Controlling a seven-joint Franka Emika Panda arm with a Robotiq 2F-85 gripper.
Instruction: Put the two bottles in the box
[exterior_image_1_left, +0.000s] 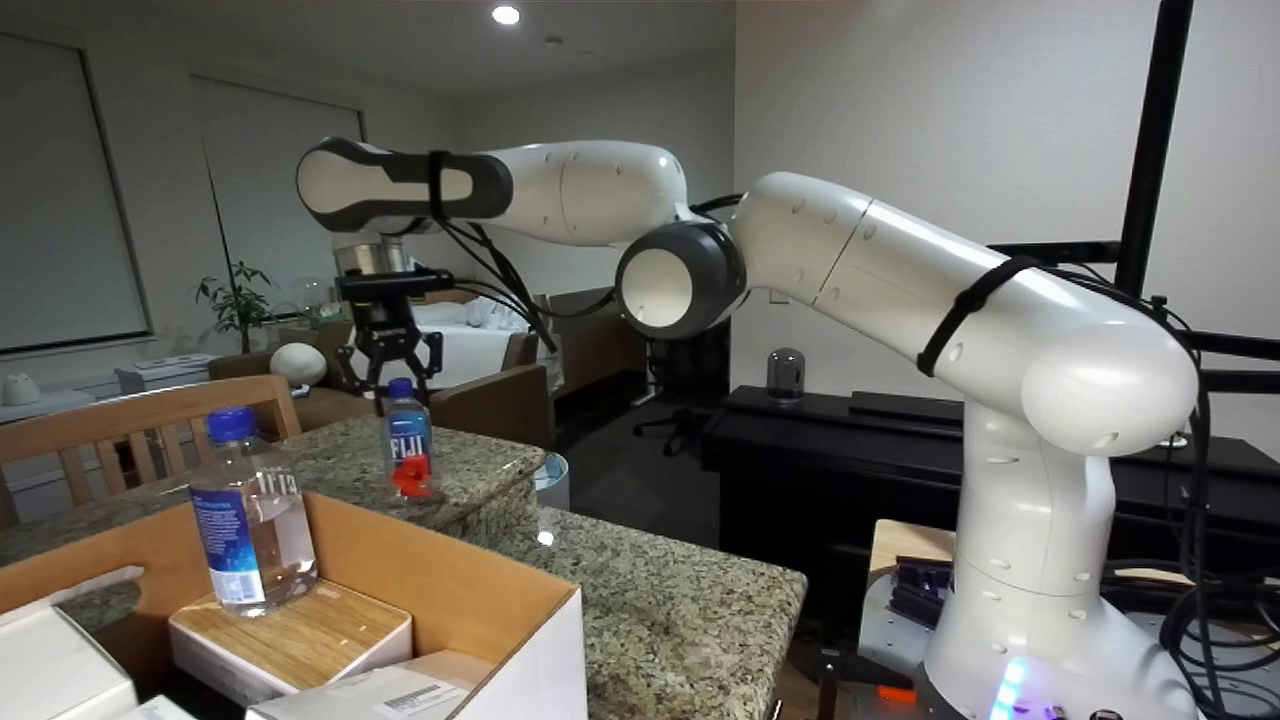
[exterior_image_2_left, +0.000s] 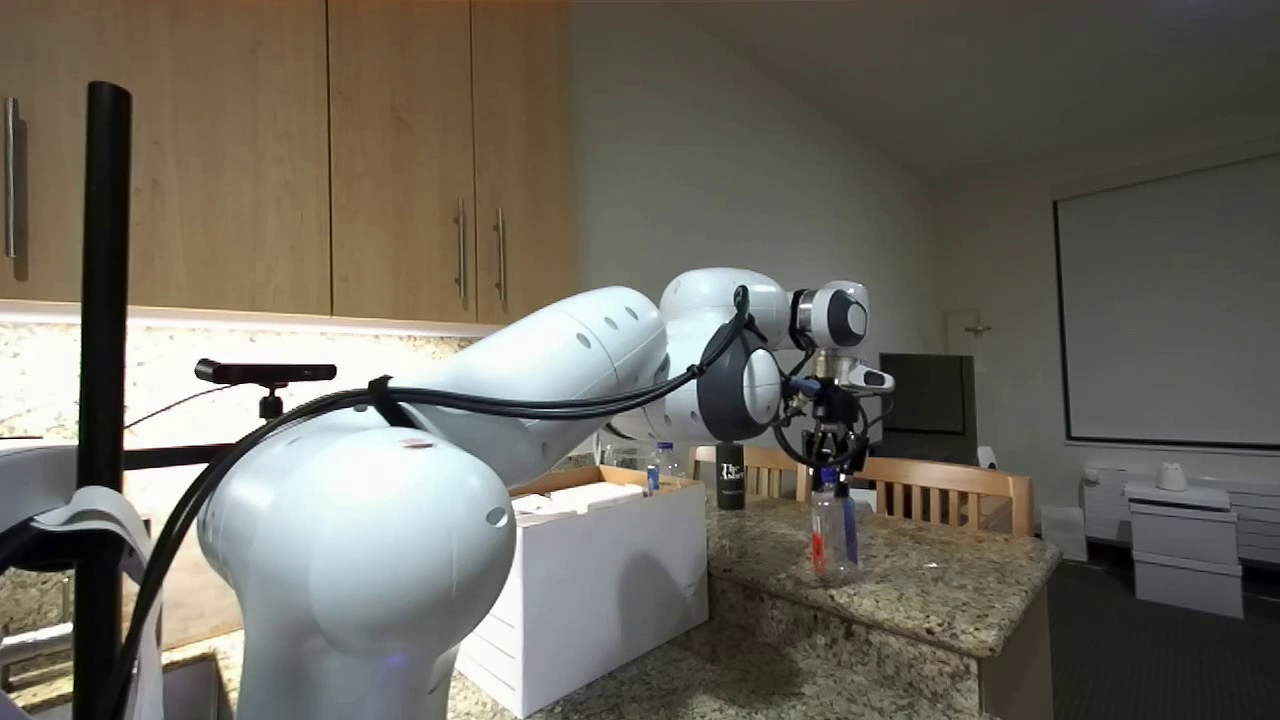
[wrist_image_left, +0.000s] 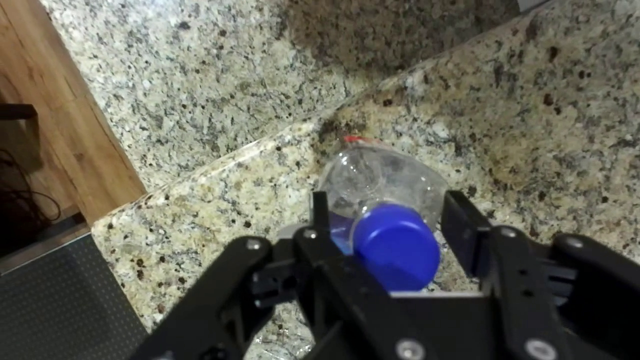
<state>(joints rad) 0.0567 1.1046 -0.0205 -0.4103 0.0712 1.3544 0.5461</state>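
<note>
Black two-finger gripper (wrist_image_left: 386, 202) straddles top of blue-capped clear plastic bottle (exterior_image_1_left: 408, 440) w/ blue-and-red label; gap shows betw. cap (wrist_image_left: 397, 247) & 1 finger (wrist_image_left: 462, 231). Raised speckled granite ledge (exterior_image_2_left: 930, 590) bare betw. that bottle & white-sided, tan-lined cardboard box (exterior_image_2_left: 620, 570): room to pass, though box wall blocks going low. Box top's open, but 2nd blue-capped clear plastic bottle (exterior_image_1_left: 250, 520) sticks up past rim & white cartons (exterior_image_1_left: 50, 670) take up space inside. Black lettered cylinder (exterior_image_2_left: 731, 495) near box; slatted lt.-wood chair (exterior_image_2_left: 950, 476) beyond ledge.
</note>
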